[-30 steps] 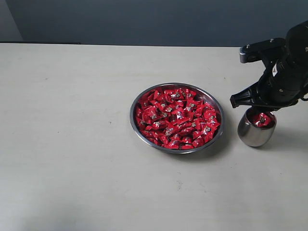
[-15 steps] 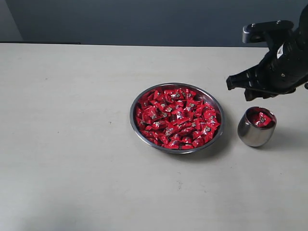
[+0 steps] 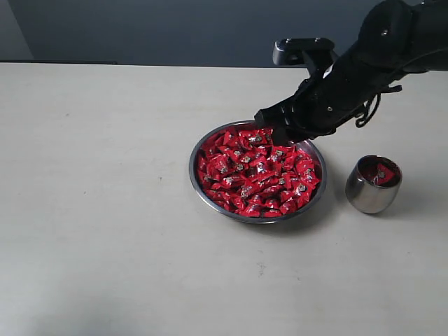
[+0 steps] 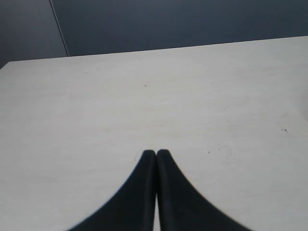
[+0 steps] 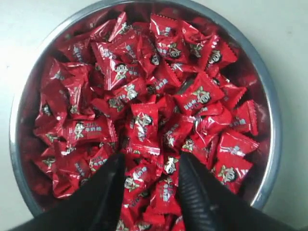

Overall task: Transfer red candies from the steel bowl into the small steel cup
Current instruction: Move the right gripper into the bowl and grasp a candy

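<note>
Exterior and wrist views of a pale worktop [image 3: 105, 224] backed by a dark wall. The steel bowl [image 3: 193, 171] stands near the middle of the worktop, somewhat toward its right edge; it is filled almost to the rim with red candies [image 3: 255, 171], heaped several deep, each wrapper bearing small pale markings. The small steel cup [image 3: 366, 197] stands upright between the bowl and the right edge, near the bowl but not touching it; a few red candies show inside its mouth. The right end effector [image 3: 273, 127] is poised over the part of the bowl nearest the wall-side edge, its arm reaching in from the right; in the right wrist view its two dark fingers [image 5: 111, 180] are spread apart above the heap, with several candies in the gap between them; whether the tips touch the candies cannot be told. The left end effector [image 4: 156, 155] has its fingers pressed together, tips meeting, above bare worktop.
</note>
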